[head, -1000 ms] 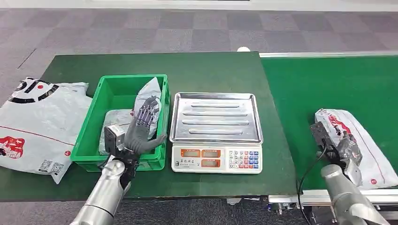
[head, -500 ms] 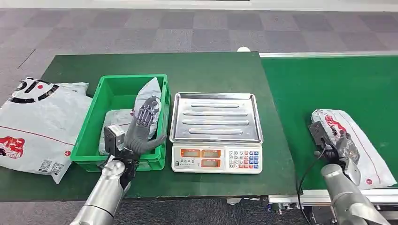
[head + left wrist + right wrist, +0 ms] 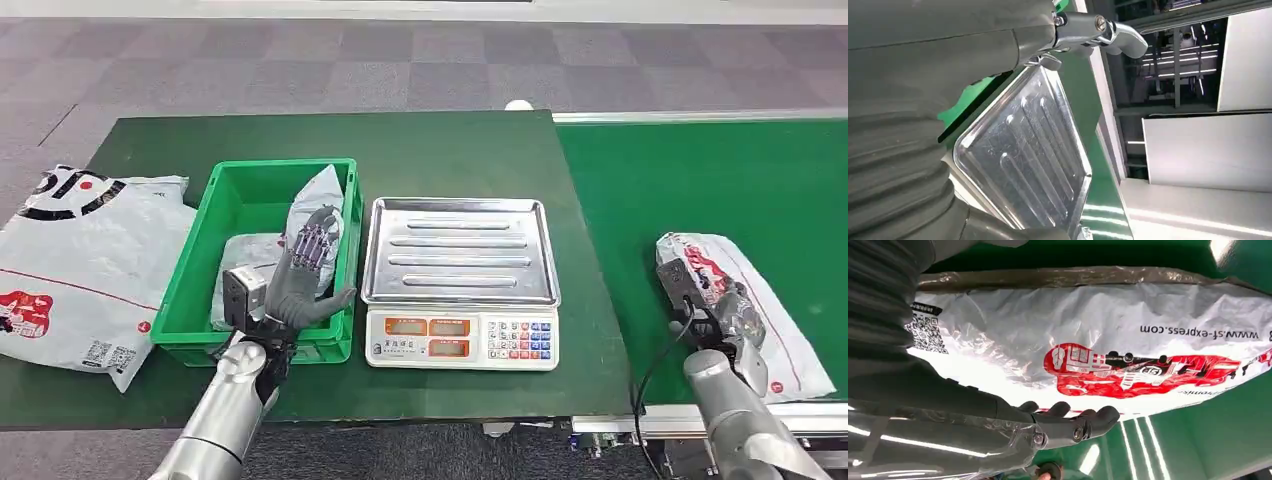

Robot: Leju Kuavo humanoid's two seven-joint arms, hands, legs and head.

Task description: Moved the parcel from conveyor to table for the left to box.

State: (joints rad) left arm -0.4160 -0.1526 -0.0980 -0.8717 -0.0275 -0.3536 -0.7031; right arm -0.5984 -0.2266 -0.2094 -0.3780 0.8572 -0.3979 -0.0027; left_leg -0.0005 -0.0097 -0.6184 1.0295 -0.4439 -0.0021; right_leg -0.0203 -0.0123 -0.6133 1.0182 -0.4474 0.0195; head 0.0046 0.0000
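- While the right hand (image 3: pixel 737 318) lies on the parcel (image 3: pixel 760 300) on the green conveyor (image 3: pixel 700 180), its dark fingers (image 3: pixel 1088 422) rest open against the near edge of the white bag.
- Red print and a web address run across the bag just beyond those fingers, and a QR label sits beside the wrist cover.
- Raised over the near rim of the green bin (image 3: pixel 200 290), the left hand (image 3: pixel 305 270) is released, fingers spread and pointing away from the robot, holding nothing.
- Under and beyond that hand, two grey bags (image 3: pixel 315 205) lie inside the bin, one leaning against the wall nearest the scale.
- Just to the thumb side of the left hand stands a scale (image 3: pixel 460 290) with a steel tray (image 3: pixel 1023 150), between bin and conveyor.
- On the far side of the bin from the scale, a large white bag (image 3: pixel 70 270) lies on the green table (image 3: pixel 450 140).
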